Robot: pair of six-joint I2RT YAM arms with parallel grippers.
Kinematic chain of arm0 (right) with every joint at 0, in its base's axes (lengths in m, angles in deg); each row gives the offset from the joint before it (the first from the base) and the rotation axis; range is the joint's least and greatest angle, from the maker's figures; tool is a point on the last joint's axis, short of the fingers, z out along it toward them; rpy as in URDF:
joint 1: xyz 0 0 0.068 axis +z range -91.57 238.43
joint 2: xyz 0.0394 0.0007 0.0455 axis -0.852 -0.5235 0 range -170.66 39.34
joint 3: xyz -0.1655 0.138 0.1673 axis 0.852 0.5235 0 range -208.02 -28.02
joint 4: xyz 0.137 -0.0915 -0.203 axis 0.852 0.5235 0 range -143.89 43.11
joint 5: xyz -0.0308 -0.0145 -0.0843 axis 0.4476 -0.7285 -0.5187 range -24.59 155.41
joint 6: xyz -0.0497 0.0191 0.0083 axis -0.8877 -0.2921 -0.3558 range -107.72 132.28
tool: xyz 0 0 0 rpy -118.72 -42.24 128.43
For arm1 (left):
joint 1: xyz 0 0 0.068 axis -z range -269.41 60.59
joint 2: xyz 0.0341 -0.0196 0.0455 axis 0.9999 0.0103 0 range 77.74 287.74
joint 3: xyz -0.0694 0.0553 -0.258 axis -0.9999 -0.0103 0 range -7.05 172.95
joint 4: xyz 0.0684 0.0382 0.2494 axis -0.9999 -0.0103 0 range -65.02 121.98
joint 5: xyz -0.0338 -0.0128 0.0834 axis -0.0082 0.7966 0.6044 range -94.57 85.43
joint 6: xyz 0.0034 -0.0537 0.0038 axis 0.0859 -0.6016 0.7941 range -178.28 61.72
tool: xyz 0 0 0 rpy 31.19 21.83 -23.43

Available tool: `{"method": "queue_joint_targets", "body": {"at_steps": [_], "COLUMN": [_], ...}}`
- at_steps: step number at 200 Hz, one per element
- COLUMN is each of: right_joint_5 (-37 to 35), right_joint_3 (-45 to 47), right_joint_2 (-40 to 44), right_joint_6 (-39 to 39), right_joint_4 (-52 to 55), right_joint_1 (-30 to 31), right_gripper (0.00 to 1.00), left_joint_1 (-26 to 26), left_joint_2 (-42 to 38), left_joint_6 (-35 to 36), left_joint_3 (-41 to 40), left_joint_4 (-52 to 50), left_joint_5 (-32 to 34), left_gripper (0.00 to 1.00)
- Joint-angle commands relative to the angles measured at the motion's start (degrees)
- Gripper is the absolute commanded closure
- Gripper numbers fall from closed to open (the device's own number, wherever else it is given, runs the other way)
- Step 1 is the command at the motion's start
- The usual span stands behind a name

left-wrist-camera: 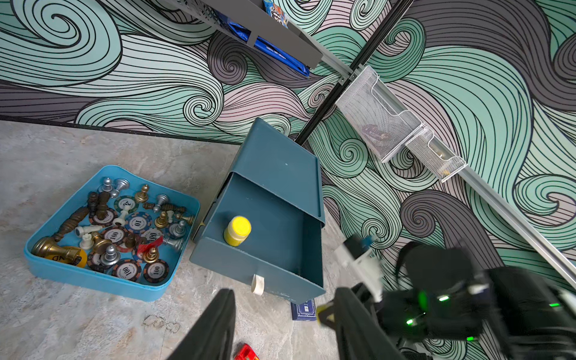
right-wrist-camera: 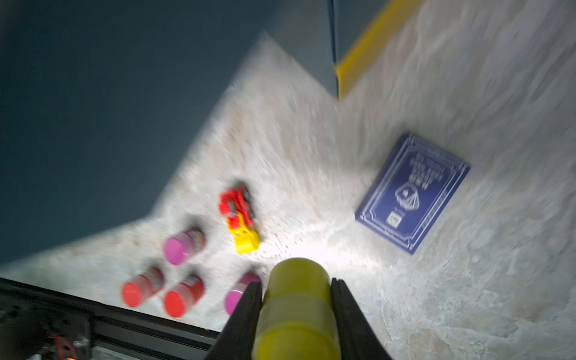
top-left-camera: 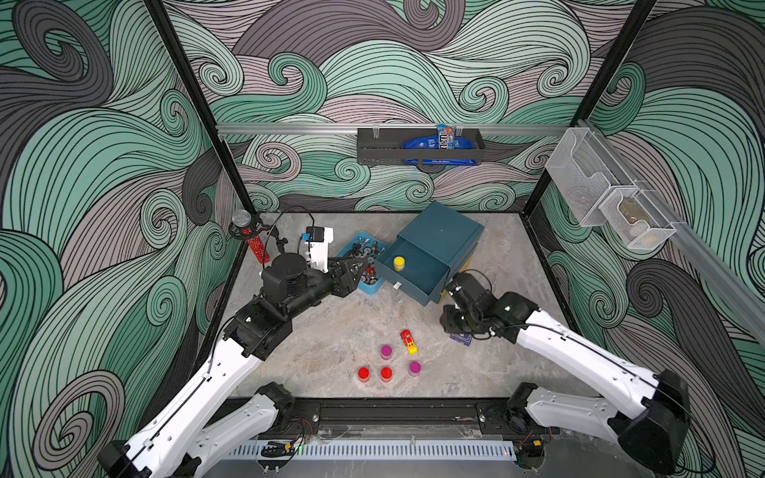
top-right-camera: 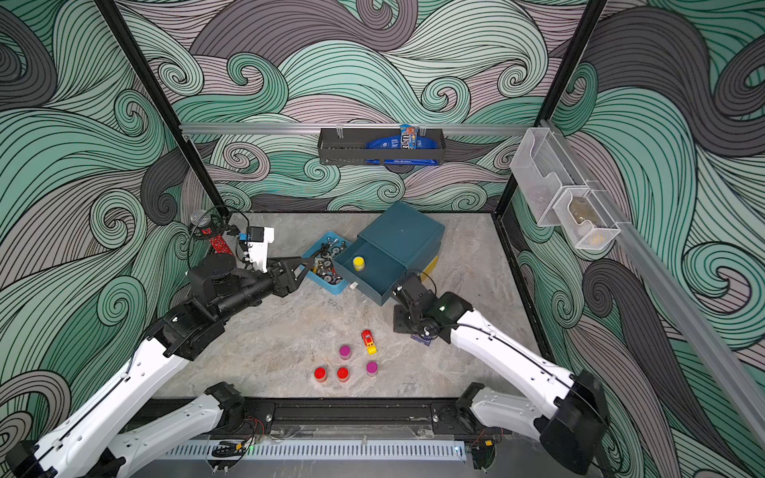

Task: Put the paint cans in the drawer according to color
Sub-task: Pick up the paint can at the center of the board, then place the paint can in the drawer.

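My right gripper (right-wrist-camera: 296, 282) is shut on a yellow paint can (right-wrist-camera: 296, 311), held above the table just right of the drawer's pulled-out front corner (top-left-camera: 451, 320). The dark teal drawer (top-left-camera: 443, 231) has its top tray pulled out, and a second yellow can (top-left-camera: 399, 263) (left-wrist-camera: 237, 230) stands inside it. On the table in front stand two red cans (top-left-camera: 364, 373) (top-left-camera: 386, 373) and two magenta cans (top-left-camera: 386, 351) (top-left-camera: 414, 367). My left gripper (top-left-camera: 359, 267) (left-wrist-camera: 285, 293) is open and holds nothing. It hovers high in front of the blue tray, left of the drawer.
A light blue tray (left-wrist-camera: 93, 280) of chess pieces and poker chips sits left of the drawer. A red-and-yellow toy car (top-left-camera: 409, 341) lies near the cans. A blue card box (top-left-camera: 461, 339) lies under my right arm. A microphone (top-left-camera: 248, 231) stands at the back left.
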Motion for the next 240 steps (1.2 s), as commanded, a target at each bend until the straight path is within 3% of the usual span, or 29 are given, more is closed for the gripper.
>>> {"method": "queue_joint_targets", "body": {"at_steps": [1, 26, 52, 72, 126, 165, 203, 240], "right_joint_5": [-7.69, -6.47, -7.39, -8.94, -3.17, -0.74, -1.24, -3.43], "right_joint_3": [-12.67, -25.43, -32.74, -33.20, -33.60, -32.30, -33.85, -38.17], "right_joint_2": [-2.43, -12.95, -22.38, -26.68, -34.26, -36.42, -36.20, -31.51], "right_joint_6": [-5.25, -11.93, -16.59, -18.68, -19.39, -19.94, -20.55, -19.93], "right_joint_4": [6.25, 7.44, 7.23, 5.04, 1.93, 0.92, 0.71, 0.96], "right_joint_1": [0.17, 0.48, 0.52, -0.29, -2.67, -3.35, -3.35, -3.35], "right_gripper": [0.85, 0.85, 0.85, 0.84, 0.78, 0.65, 0.43, 0.36], "left_joint_1": [-0.32, -0.27, -0.27, -0.31, -0.31, -0.32, -0.30, -0.30], "left_joint_2": [-1.25, -1.18, -0.73, -0.61, -1.59, -1.52, -1.77, -1.64], "left_joint_6": [-1.50, -1.89, -1.62, -1.39, -2.01, -2.22, -2.47, -5.78], "left_joint_3": [-0.71, -0.91, 0.18, 0.92, 0.33, 0.51, 0.17, -1.54], "left_joint_4": [2.23, 2.86, 2.63, 2.13, 1.69, 1.73, 1.31, 1.96], "left_joint_5": [-0.52, -0.44, 0.38, 0.96, 0.97, 0.97, 0.97, -0.68], "left_gripper": [0.46, 0.46, 0.46, 0.46, 0.46, 0.46, 0.46, 0.45]}}
